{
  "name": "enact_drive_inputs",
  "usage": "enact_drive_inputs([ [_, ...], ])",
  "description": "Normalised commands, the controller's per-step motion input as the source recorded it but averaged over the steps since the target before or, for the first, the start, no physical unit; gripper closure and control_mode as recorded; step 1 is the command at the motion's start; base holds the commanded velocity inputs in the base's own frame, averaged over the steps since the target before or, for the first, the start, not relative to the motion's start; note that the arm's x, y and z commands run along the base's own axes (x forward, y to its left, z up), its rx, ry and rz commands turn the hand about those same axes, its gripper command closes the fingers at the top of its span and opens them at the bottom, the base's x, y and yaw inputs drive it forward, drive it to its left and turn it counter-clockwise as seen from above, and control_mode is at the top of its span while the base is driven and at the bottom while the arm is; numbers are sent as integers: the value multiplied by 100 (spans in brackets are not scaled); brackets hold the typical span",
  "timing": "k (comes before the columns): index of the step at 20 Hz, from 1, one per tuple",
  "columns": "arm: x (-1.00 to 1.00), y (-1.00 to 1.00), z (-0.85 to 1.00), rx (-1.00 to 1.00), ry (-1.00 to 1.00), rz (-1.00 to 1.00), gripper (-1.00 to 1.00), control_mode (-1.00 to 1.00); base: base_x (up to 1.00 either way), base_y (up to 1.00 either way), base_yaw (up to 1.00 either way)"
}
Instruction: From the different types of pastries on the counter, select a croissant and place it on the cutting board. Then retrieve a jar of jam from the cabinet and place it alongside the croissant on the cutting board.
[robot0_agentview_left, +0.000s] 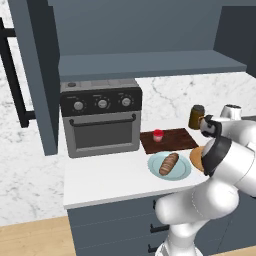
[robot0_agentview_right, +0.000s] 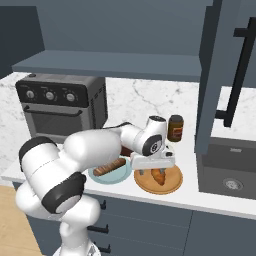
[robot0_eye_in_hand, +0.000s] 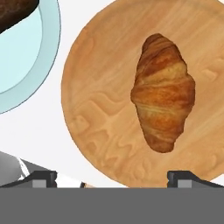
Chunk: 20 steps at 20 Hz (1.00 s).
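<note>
The pincer (robot0_agentview_right: 152, 171) hangs over the round tan plate (robot0_agentview_right: 170, 186) with its fingers (robot0_eye_in_hand: 183, 177) spread wide apart, gripping nothing. The croissant (robot0_eye_in_hand: 162, 92) lies on that plate, golden-brown, between and just ahead of the fingertips in the hand view. Beside it on the white counter (robot0_agentview_left: 105, 182) sits a pale blue plate (robot0_agentview_left: 181, 172) carrying a long dark loaf (robot0_agentview_left: 169, 163). Behind the blue plate lies the dark reddish cutting board (robot0_agentview_left: 175, 137), and a small red jar (robot0_agentview_left: 158, 135) stands on it. A brown jar (robot0_agentview_right: 175, 128) stands near the wall, and a grey toaster oven (robot0_agentview_left: 100, 122) sits at the left of the counter.
</note>
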Motion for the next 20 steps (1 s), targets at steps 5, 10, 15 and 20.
enact_drive_inputs([
  [5, 30, 0, -7, 0, 0, 0, -100, -100, 0, 0, 0],
  [10, 34, 0, -3, 0, 0, 0, -100, -100, 0, 0, 0],
  [15, 26, -3, -4, 0, 0, -1, -100, -100, 0, 0, 0],
  [20, 13, -9, -9, 0, 0, -2, -100, -100, 0, 0, 0],
])
